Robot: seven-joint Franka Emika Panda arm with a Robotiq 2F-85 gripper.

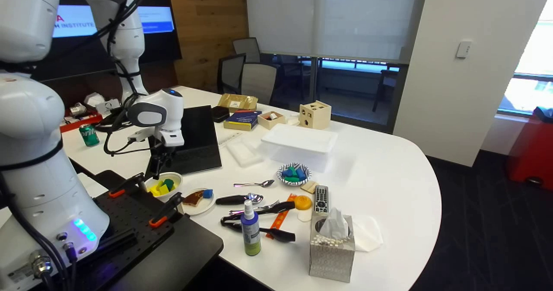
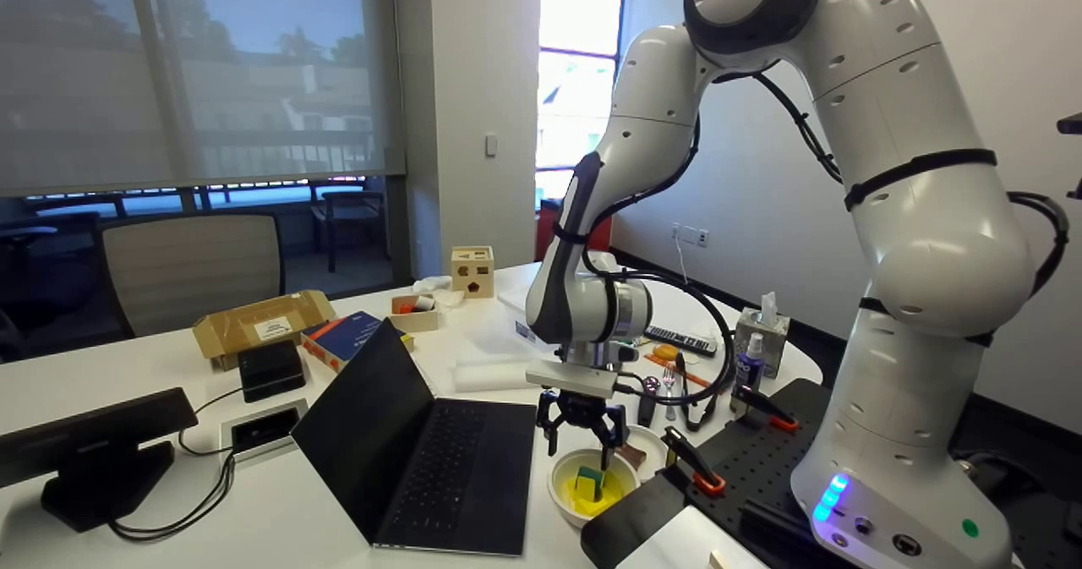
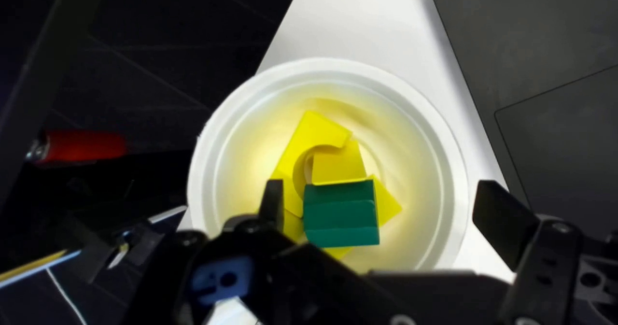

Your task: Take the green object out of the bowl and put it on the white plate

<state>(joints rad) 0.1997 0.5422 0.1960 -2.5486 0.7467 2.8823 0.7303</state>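
A dark green block point(image 3: 341, 214) lies on several yellow blocks point(image 3: 314, 136) inside a round white bowl point(image 3: 333, 65). The bowl point(image 1: 179, 179) also shows in both exterior views point(image 2: 554, 489), with the green block point(image 2: 589, 474) in it. My gripper point(image 3: 381, 197) is open and empty above the bowl. In the wrist view one finger is close to the left of the green block, and the other finger is beyond the bowl's right rim. The white plate point(image 1: 206, 206) stands beside the bowl and holds a brown toy piece point(image 1: 193, 198) and a blue block point(image 1: 208, 193).
An open laptop point(image 2: 461, 467) is close beside the bowl. Black clamps point(image 1: 168, 209) on the robot's base board point(image 1: 129, 222) stand near the bowl and plate. Utensils point(image 1: 237, 199), a spray bottle point(image 1: 251, 230) and a patterned bowl point(image 1: 307, 170) of blue and green blocks are farther along.
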